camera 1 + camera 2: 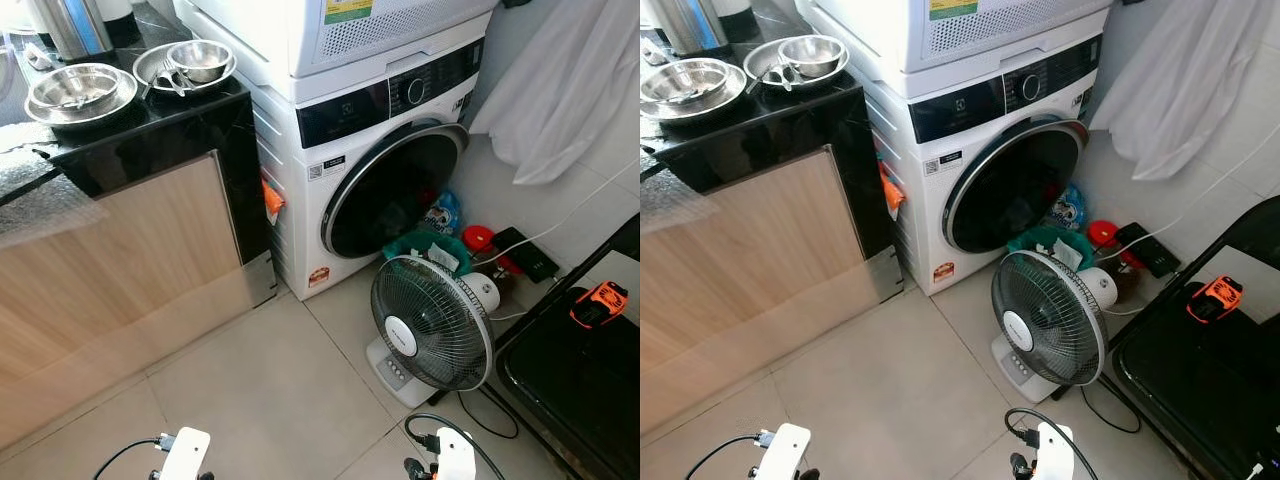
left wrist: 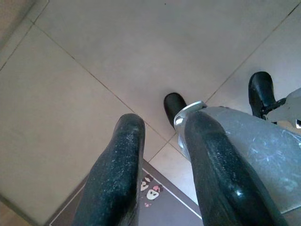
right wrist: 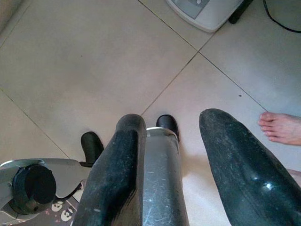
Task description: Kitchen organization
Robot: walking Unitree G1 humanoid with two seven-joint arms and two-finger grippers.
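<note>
Both my grippers, left and right, hang spread and empty over the floor, while the steel bowls sit upper left on the black counter; stepping forward carelessly, I risk snagging the fan or its cable.

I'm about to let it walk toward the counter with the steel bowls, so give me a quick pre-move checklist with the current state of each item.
1. Floor tiles between robot and counter free of obstacles: ok.
2. Standing fan and its cable close on the robot's right: not ok, keep wide of them.
3. A person's bare foot near the right end effector: not ok, wait until it clears.
4. Left end effector open, holding nothing: ok. Right likewise: ok.
5. Steel bowls resting on the counter, close to the edge: not ok.
6. Washing machine door latched: cannot tell.
</note>
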